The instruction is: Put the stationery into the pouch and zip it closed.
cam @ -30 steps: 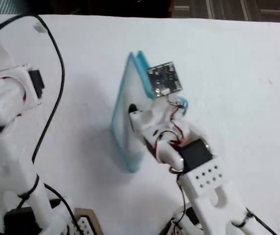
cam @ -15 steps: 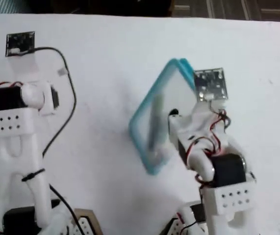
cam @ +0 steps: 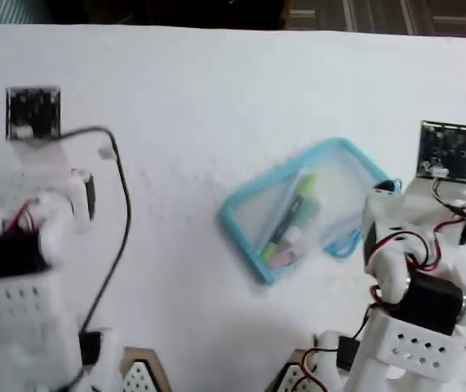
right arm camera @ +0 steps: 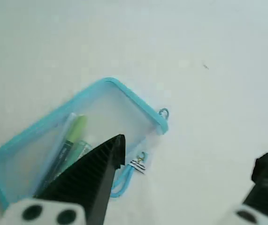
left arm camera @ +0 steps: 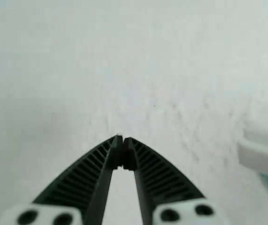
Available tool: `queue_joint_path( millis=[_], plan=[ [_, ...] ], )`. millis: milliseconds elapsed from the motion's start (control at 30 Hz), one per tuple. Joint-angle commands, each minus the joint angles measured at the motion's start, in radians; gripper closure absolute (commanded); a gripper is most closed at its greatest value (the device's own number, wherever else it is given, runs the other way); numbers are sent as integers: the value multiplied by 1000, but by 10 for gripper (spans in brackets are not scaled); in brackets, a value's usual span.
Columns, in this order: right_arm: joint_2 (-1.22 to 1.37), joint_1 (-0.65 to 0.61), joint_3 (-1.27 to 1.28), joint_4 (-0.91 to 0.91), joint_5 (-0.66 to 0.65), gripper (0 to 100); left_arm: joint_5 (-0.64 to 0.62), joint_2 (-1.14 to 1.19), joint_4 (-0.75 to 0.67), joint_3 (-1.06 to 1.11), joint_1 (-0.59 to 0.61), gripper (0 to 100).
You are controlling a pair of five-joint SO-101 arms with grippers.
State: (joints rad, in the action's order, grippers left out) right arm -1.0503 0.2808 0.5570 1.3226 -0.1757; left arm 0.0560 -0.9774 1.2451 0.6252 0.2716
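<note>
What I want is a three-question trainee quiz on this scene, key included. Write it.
1. True or false: the left gripper is shut on the pouch.
2. Pick one. The pens lie: A) loose beside the pouch; B) inside the pouch; C) in the right gripper.
3. Fill the gap: the right gripper is ____ (open or shut).

Key: 1 false, it is shut on nothing and away from the pouch; 2 B; 3 open.
</note>
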Motion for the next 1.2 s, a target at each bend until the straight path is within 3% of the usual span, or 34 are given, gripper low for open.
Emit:
queue_joint_path(
  millis=[0, 133, 267, 333, 433, 533, 667, 700, 1167],
  plan=[
    [-10, 82, -43, 7, -35, 587, 104, -282, -127, 263, 5, 965],
    [-56, 160, -40, 44, -95, 647, 230, -569, -152, 544, 6, 950],
    [-186, 168, 11, 76, -212, 899, 198, -839, -100, 710, 43, 848],
    [-259, 156, 92, 71, -259, 992, 152, -852, -98, 716, 77, 828],
    [-363, 136, 262, 58, -256, 917, 153, -819, -98, 736, 81, 828],
    [-487, 102, 445, -10, -189, 942, 153, -818, -98, 794, 81, 833],
    [-700, 50, 692, -70, -120, 976, 167, -818, -135, 875, 81, 987],
    [-754, 39, 750, -70, -121, 971, 184, -818, -144, 886, 81, 972],
    [-714, 22, 1040, -68, -114, 972, 201, -815, -203, 1070, 80, 976]
  ],
)
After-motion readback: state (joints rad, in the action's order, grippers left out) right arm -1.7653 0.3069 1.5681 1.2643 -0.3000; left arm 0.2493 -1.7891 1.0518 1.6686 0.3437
